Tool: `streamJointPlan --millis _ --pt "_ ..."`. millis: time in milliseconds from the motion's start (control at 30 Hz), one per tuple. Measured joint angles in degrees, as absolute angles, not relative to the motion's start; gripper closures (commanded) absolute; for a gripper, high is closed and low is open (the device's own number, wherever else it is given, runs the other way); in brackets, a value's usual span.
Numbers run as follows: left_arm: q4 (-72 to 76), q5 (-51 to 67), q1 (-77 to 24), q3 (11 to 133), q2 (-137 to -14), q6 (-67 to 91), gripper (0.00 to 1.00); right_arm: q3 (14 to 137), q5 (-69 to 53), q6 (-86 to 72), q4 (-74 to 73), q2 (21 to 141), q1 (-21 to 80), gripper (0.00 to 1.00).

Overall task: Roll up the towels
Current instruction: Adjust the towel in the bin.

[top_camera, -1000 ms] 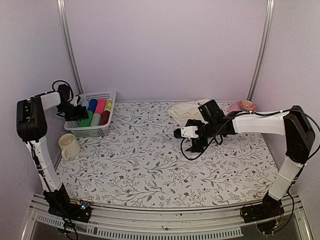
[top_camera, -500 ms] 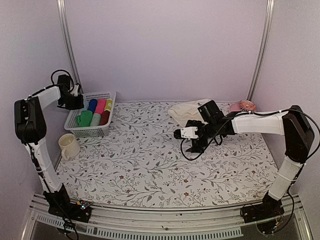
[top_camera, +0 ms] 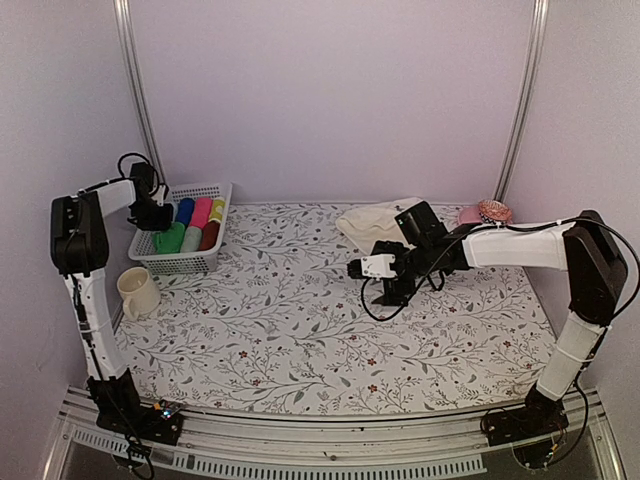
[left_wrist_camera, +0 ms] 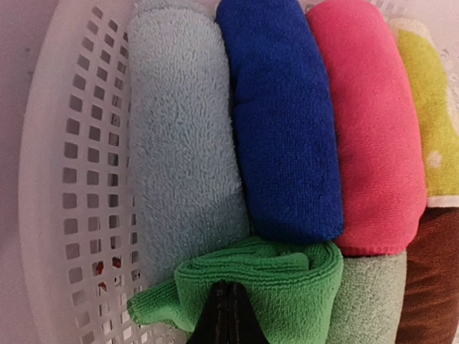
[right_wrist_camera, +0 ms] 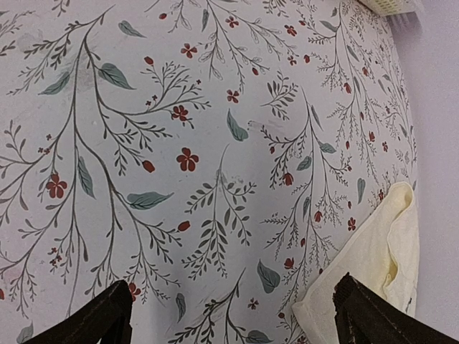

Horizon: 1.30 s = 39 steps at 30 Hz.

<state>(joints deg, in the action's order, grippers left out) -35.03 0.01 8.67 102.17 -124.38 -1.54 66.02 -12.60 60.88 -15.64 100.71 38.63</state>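
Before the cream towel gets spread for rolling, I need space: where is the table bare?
Bare: the near half of the table, from mug to right arm's base, and the middle between basket and right claw. Crowded: far right, around the cream towel.

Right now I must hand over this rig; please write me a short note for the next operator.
Left fingers: shut, holding nothing, over the green towel.
Right fingers: open, holding nothing, over the table beside the cream towel.
Done: green towel is rolled and lies in the basket against the other rolls.
Left: cream towel lies unrolled at the back of the table; roll it.
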Motion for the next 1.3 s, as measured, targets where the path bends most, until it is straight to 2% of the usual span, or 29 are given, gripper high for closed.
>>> streamJointPlan --millis 900,933,1033,1100,1267,1300 --pt "-34.37 -3.49 7.4 106.94 -131.2 -4.03 1.0 66.04 -12.47 60.88 -15.84 101.75 38.63 0.01" --pt "-34.41 -3.51 7.4 107.09 -131.26 -4.03 0.94 66.04 -12.47 60.88 -15.84 101.75 38.63 0.01" --pt "-34.3 -3.53 7.4 107.02 -131.11 -3.86 0.61 66.06 -12.36 60.84 -15.86 101.75 38.63 0.01" --pt "-33.98 -4.23 7.4 106.65 -130.58 -3.38 0.46 66.26 -12.08 60.77 -15.92 101.75 38.63 0.01" --pt "-34.3 -5.45 8.27 105.6 -128.7 -2.22 0.24 67.96 -11.0 59.31 -16.36 101.75 38.52 0.01" --pt "-34.54 -5.74 8.27 105.38 -128.09 -2.17 0.17 68.55 -10.98 58.87 -16.45 101.75 38.3 0.01"
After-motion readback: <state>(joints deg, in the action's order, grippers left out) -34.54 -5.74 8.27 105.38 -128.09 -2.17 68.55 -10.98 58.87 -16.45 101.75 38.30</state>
